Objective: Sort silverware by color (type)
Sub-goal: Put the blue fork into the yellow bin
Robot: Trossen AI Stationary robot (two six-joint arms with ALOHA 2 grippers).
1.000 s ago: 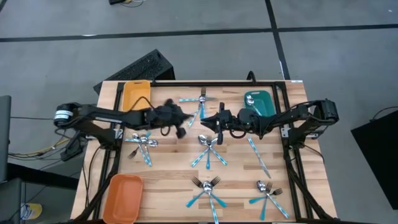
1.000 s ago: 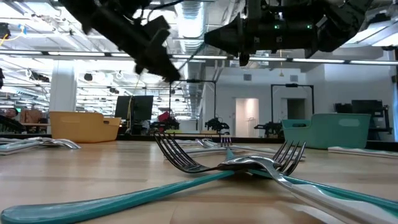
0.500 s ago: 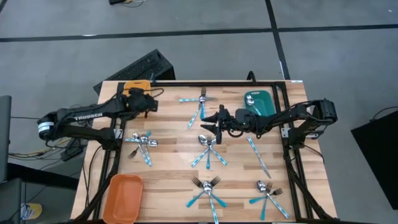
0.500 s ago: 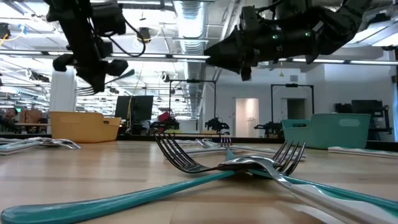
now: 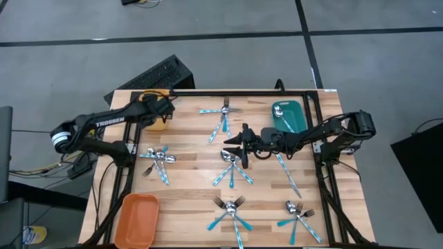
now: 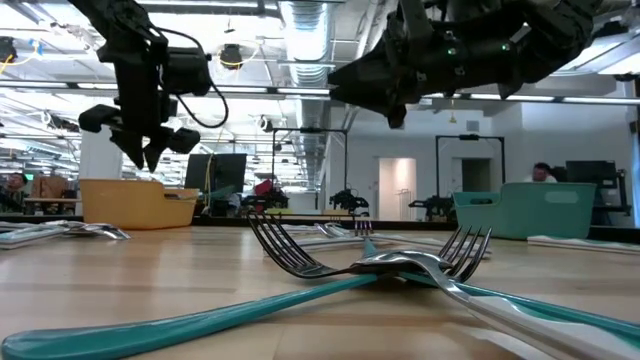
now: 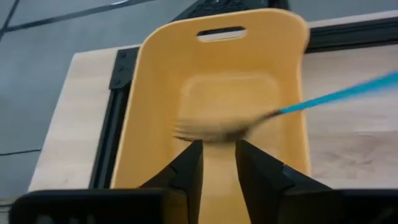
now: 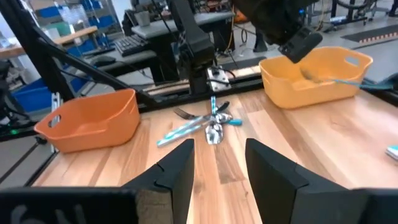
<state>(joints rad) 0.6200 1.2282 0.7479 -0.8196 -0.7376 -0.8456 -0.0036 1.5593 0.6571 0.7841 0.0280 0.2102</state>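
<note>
My left gripper is open above the yellow tray at the table's far left. A blue-handled fork shows blurred just beyond its fingertips, head over the tray's floor and handle across the rim. My right gripper is open and touches nothing. It hovers at mid-table, just on the far side of a pile of silverware and above it. Other crossed piles lie on the table: one toward the far edge, one on the left and two near the front edge.
A teal tray at the far right holds a spoon. An orange tray sits at the near left corner. A single piece lies right of the middle pile. Two crossed forks fill the low view's foreground. A black frame runs along the table's edges.
My left gripper has swung from mid-table to the far left, carrying a fork to the yellow tray; the fork has now left its fingers and is dropping into the tray. My right gripper has crept toward the near edge and down, toward the middle pile.
</note>
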